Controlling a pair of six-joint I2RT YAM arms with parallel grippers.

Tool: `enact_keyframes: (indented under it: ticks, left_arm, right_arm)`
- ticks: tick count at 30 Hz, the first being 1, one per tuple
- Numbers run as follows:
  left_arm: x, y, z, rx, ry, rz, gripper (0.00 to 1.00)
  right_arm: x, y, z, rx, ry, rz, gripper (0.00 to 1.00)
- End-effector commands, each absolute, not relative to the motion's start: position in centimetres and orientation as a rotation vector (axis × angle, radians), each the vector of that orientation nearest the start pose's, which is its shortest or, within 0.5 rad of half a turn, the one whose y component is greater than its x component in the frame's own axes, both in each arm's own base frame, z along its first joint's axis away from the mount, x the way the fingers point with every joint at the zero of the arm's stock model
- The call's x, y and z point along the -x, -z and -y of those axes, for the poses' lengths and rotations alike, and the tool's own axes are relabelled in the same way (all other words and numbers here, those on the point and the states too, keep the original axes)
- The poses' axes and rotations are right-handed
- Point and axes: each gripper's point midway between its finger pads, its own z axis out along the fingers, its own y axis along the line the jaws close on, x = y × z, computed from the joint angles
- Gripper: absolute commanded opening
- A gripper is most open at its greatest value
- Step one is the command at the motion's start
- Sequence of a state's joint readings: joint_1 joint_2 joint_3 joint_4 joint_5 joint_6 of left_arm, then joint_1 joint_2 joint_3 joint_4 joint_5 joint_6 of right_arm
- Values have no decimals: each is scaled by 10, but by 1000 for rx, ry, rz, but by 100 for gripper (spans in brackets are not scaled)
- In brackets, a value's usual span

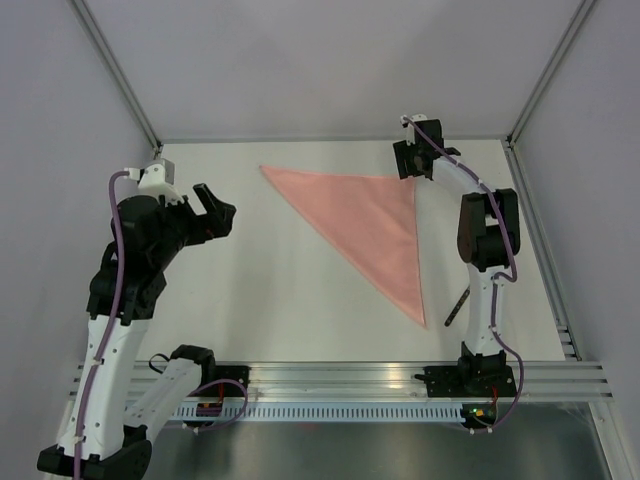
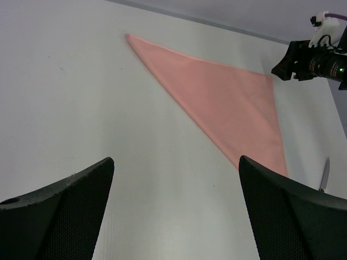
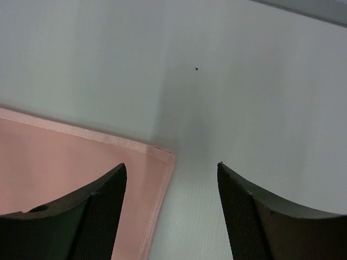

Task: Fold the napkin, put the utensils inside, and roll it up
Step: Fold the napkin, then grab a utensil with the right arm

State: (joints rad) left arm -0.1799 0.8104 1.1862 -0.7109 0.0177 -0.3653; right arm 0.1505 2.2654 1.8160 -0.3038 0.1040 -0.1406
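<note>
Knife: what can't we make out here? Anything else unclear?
- knife: in the top view it is only a dark sliver, partly covered by the right arm. In the left wrist view only the blade shows, its lower end behind the left gripper.
- Other utensils: none seen in any view.
- napkin: the right wrist view shows one corner. The frame edge and the right gripper cut off the rest.

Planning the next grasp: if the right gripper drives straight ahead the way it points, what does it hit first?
Probably the napkin, at its corner. The open right gripper points down there, half over cloth and half over bare table. The height above it is unclear.
</note>
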Motion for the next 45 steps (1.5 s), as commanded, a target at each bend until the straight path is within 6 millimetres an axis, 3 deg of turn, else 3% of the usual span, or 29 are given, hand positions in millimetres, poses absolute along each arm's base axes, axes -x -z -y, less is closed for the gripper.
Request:
enact_keyframes:
  ticks: [1, 3, 4, 5, 6, 7, 8, 9, 10, 11, 13, 14, 17, 21, 23, 29, 45]
  left_arm:
    - [-254, -339, 74, 123, 448, -1864, 100]
    - [-252, -337, 79, 117, 486, -1856, 100]
    - [-251, -335, 81, 113, 501, -1856, 100]
    - [-248, -334, 86, 101, 532, -1858, 100]
    - [-248, -329, 90, 104, 562, -1861, 100]
    - [-245, -329, 92, 96, 583, -1848, 100]
    - [-244, -327, 96, 88, 609, -1846, 100]
    - [-244, -321, 99, 95, 630, -1846, 100]
    - [-243, -319, 101, 95, 647, -1844, 100]
    - [-240, -313, 106, 82, 680, -1849, 100]
    - [-241, -314, 111, 78, 724, -1827, 100]
    - [-239, -308, 115, 76, 752, -1836, 100]
    - [-240, -304, 119, 68, 783, -1827, 100]
    - [-240, -298, 122, 56, 799, -1821, 100]
    - [-242, -294, 122, 56, 795, -1820, 100]
    - [-243, -293, 120, 44, 775, -1815, 100]
    - [-245, -299, 123, 32, 792, -1792, 100]
  right_arm:
    - [-579, -120, -40, 180, 155, -2279, 74]
    - [-549, -122, -31, 167, 143, -2342, 74]
    - [-535, -139, -27, 158, 136, -2333, 73]
    - [-517, -137, -21, 158, 139, -2370, 73]
    - [-489, -115, -19, 176, 119, -2446, 73]
    - [-473, -133, -9, 157, 112, -2428, 73]
    - [-452, -129, -4, 176, 107, -2472, 73]
    - [-424, -111, 2, 179, 99, -2542, 72]
    - [-407, -125, 6, 184, 75, -2529, 72]
    - [-375, -107, 15, 198, 79, -2620, 72]
    - [-344, -111, 29, 194, 92, -2650, 72]
    - [-316, -97, 31, 240, 89, -2734, 72]
    - [-274, -84, 34, 316, 101, -2823, 70]
    - [-259, -88, 39, 332, 83, -2873, 69]
    - [-251, -86, 29, 365, -19, -2910, 70]
    - [-222, -66, 33, 463, -45, -3107, 70]
    - [-174, -32, 43, 358, -15, -3372, 70]
